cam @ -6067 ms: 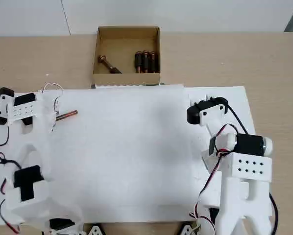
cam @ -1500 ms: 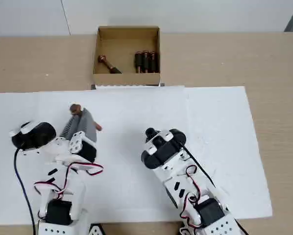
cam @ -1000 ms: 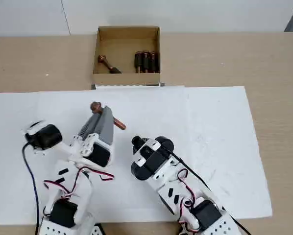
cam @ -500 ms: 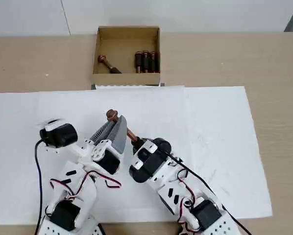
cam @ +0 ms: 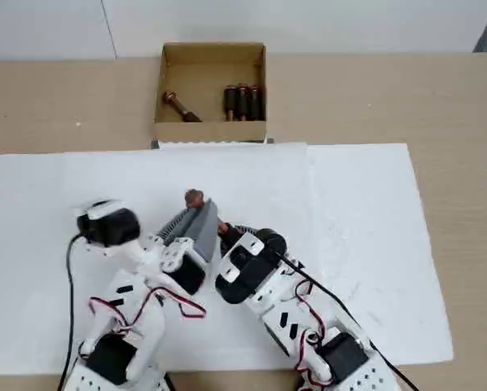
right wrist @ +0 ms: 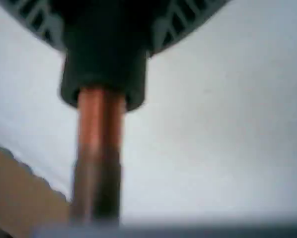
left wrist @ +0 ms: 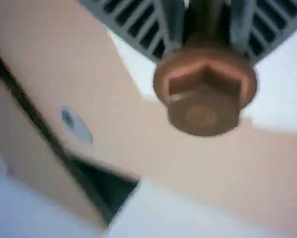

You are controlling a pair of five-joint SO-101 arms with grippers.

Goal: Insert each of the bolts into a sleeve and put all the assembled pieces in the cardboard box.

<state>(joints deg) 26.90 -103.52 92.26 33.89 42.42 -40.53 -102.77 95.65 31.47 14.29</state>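
My left gripper is shut on a copper bolt, whose hex head sticks out past the grey fingers. My right gripper meets it tip to tip above the middle of the white sheet and is shut on a black sleeve. The bolt's copper shaft runs into the sleeve's open end. The cardboard box stands at the far edge of the sheet. It holds three assembled pieces side by side and one more lying slanted.
A white sheet covers most of the wooden table. Both arms' bodies and loose wires crowd the near middle. The sheet is bare to the right and far left.
My left arm carried the bolt rightward from the sheet's left side to the right gripper. The right arm came in to the middle with the sleeve. The bolt's shaft now meets the sleeve.
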